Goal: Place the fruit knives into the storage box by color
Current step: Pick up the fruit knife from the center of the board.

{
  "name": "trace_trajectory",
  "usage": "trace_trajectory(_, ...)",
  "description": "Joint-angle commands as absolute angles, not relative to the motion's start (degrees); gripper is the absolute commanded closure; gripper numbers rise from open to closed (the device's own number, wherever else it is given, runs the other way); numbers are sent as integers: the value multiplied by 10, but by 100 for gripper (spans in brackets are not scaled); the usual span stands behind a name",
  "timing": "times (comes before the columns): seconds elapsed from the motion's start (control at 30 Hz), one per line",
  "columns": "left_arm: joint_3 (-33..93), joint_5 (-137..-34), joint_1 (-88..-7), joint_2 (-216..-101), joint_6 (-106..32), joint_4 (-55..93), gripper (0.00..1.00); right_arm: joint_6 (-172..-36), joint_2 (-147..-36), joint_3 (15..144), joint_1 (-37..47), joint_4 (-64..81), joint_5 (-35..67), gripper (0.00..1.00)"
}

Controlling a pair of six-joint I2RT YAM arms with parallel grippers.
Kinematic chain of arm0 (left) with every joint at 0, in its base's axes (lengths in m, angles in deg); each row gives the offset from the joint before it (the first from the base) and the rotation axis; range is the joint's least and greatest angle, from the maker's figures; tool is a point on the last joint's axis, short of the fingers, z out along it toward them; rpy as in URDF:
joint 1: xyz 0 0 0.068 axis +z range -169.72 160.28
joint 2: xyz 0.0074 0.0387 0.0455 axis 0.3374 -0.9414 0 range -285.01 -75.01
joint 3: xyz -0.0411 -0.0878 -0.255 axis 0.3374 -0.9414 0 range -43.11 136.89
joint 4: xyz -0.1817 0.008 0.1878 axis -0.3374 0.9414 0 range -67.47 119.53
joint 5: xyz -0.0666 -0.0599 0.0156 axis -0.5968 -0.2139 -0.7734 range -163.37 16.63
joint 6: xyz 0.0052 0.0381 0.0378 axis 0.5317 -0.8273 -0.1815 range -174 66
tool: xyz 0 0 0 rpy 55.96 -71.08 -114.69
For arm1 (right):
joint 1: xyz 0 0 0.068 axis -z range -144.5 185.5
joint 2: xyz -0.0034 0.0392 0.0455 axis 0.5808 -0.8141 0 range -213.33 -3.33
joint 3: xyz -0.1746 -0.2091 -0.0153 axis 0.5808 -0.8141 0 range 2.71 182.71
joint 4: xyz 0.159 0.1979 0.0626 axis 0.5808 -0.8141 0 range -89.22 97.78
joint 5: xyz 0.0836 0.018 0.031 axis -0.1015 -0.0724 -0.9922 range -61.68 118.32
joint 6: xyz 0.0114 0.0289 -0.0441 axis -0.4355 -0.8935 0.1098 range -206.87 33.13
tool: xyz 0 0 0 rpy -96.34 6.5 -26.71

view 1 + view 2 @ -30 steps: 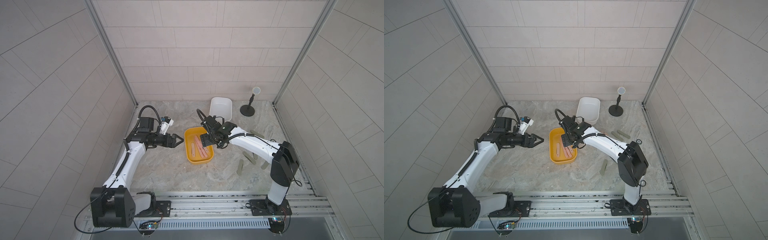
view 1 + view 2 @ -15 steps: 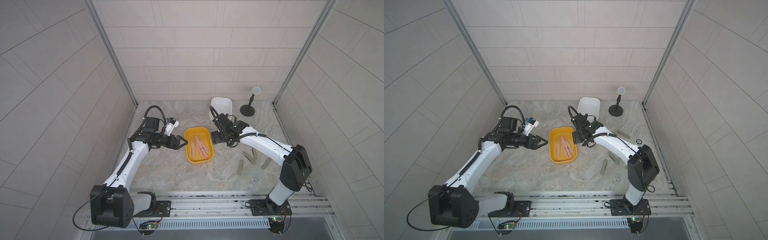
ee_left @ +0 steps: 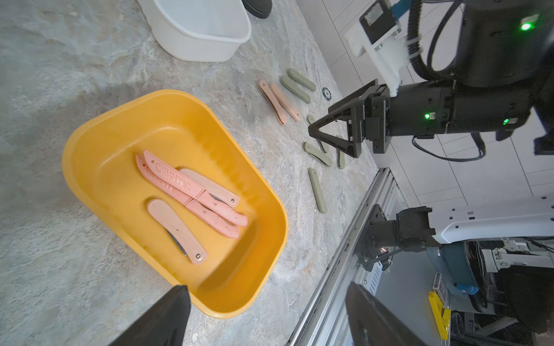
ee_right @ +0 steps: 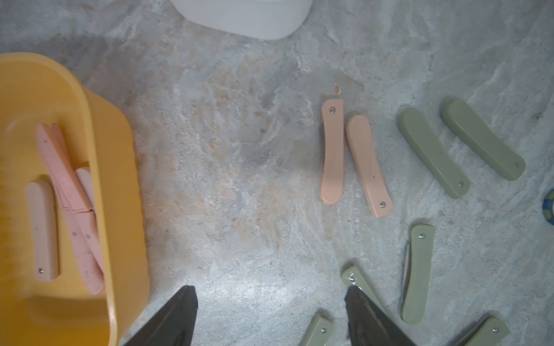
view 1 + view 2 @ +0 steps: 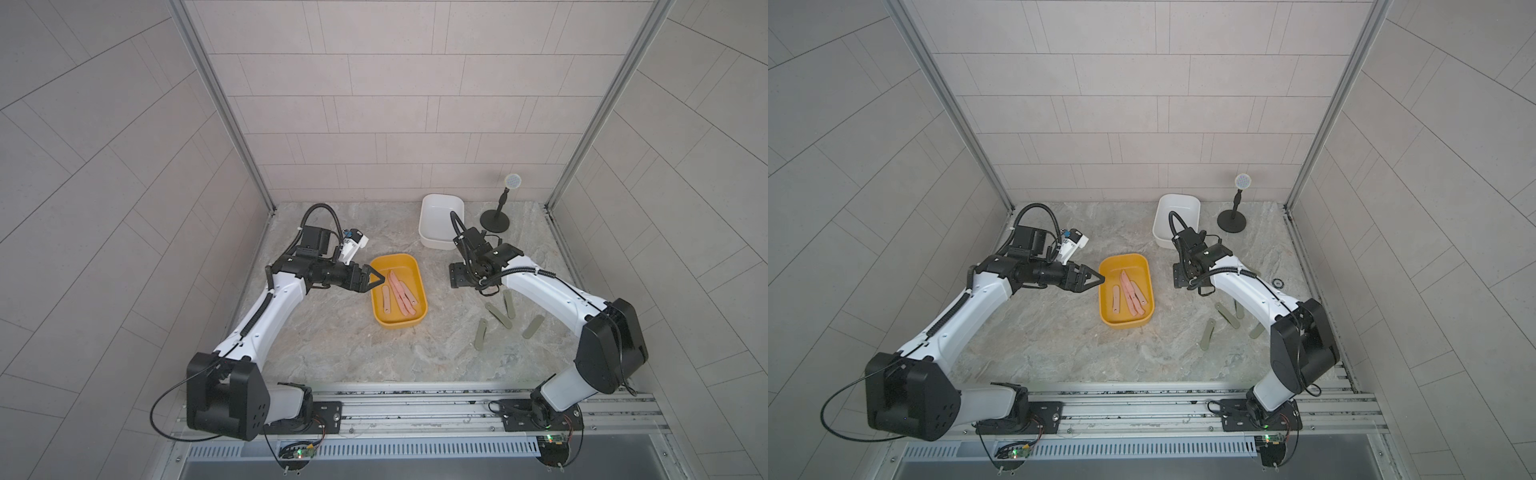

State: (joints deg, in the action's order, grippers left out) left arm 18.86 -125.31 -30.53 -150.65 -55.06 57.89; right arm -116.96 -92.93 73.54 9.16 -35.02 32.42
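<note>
Several salmon-pink fruit knives (image 5: pixel 401 293) (image 3: pixel 192 191) (image 4: pixel 69 209) lie in the yellow storage box (image 5: pixel 392 259) (image 5: pixel 1125 257) (image 3: pixel 72 143). Two more pink knives (image 4: pixel 332 155) (image 3: pixel 278 102) lie on the table, hidden under my right arm in both top views. Several grey-green knives (image 5: pixel 498 313) (image 5: pixel 1227 316) (image 4: pixel 431 152) are scattered to their right. A white storage box (image 5: pixel 440 220) (image 4: pixel 248 18) stands empty at the back. My left gripper (image 5: pixel 376 277) (image 3: pixel 265 287) is open at the yellow box's left rim. My right gripper (image 5: pixel 457 276) (image 4: pixel 269 289) points down, open and empty, between the yellow box and the loose knives.
A black stand with a round head (image 5: pixel 494 216) is at the back right beside the white box. A small dark ring (image 5: pixel 1277 284) lies near the right wall. The metal rail (image 5: pixel 415 395) runs along the table's front edge. Tiled walls close in three sides.
My right gripper has moved from above the yellow box to the right, out over the bare table. My left gripper has slid a little right toward the yellow box's rim.
</note>
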Motion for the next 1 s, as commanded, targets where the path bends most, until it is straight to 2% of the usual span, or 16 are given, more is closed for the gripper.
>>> trace_trajectory(0.0, 183, -1254, -311, -1508, -549, 565, 12, -1163, -916, 723, 110, -361, 341, 20)
trace_trajectory(0.97, 170, -1246, -315, -1505, -556, 565, 12, -1164, -944, 674, 146, -318, 343, 20)
